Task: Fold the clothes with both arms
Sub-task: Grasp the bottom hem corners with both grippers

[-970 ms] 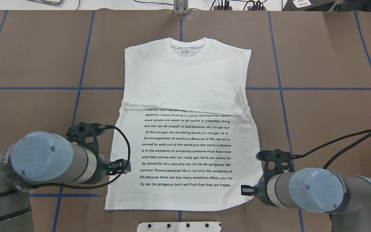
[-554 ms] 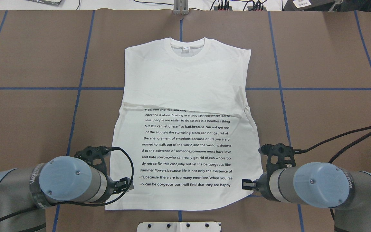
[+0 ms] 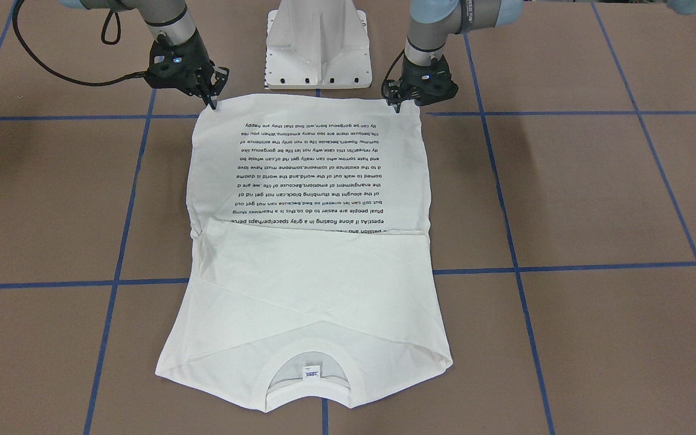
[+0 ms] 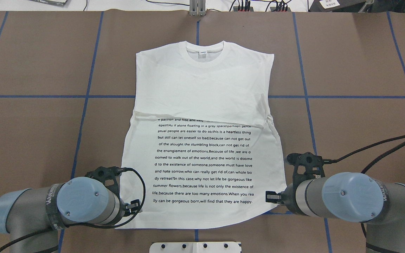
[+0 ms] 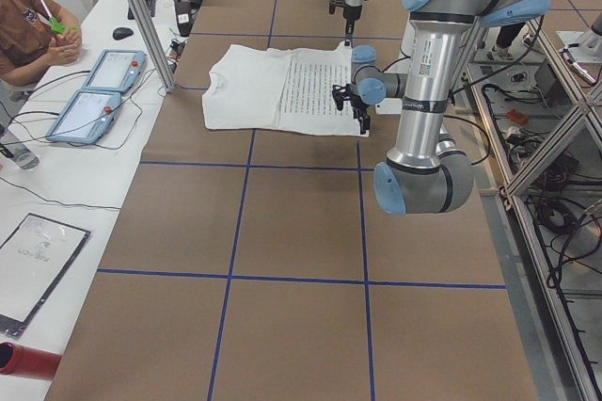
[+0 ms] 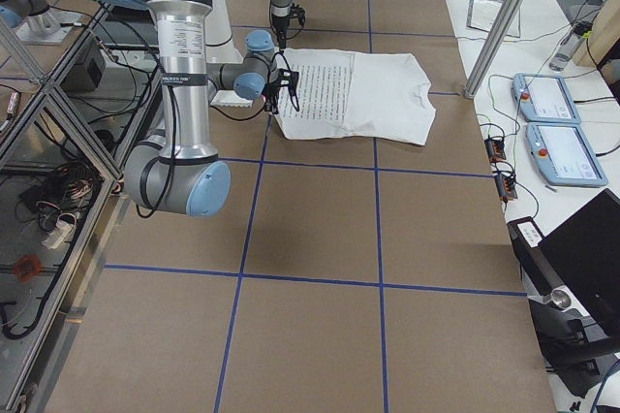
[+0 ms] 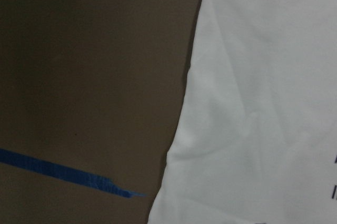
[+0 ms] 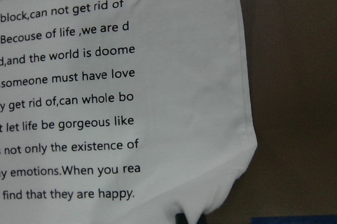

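Brown table (image 4: 30, 63). White T-shirt (image 4: 202, 80) flat at mid frame: soft, light, floppy. Best pinched at both bottom hem corners. Left gripper (image 4: 134, 206) and right gripper (image 4: 271, 198) at those corners, spread apart, left empty, right holding its corner.

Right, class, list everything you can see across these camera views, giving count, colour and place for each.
T-shirt: one, white with black text, flat mid-table, collar away from robot.
Neck label: one, white, inside collar.
Table: one, brown with blue tape grid.
Pedestal base: one, white, table's robot-side edge.
Teach pendants: two, blue-grey, on side bench.
Person: one, brown top, at that bench.
Left gripper: one, black, at hem's left corner.
Right gripper: one, black, at hem's right corner.
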Controlling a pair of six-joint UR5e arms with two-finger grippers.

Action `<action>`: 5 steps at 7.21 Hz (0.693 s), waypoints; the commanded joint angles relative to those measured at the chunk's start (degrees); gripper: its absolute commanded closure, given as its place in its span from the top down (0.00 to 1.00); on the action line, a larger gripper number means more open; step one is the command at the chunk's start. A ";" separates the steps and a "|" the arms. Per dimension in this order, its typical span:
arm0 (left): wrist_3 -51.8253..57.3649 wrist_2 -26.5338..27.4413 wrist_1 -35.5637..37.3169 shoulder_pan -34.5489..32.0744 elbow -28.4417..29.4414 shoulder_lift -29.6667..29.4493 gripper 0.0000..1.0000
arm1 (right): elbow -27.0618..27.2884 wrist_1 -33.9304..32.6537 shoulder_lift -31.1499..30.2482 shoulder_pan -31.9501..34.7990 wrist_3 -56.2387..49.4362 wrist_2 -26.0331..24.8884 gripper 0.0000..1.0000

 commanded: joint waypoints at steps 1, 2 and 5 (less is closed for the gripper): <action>-0.14 0.00 -0.09 0.09 0.23 0.36 0.75 | 0.12 -0.09 -0.09 0.53 0.00 0.22 0.00; -0.14 -0.09 -0.09 0.09 0.49 0.36 0.75 | 0.21 -0.09 -0.09 0.79 0.00 0.22 0.00; -0.14 -0.09 -0.17 0.17 0.58 0.27 0.69 | 0.30 -0.09 -0.26 2.37 0.00 1.98 0.00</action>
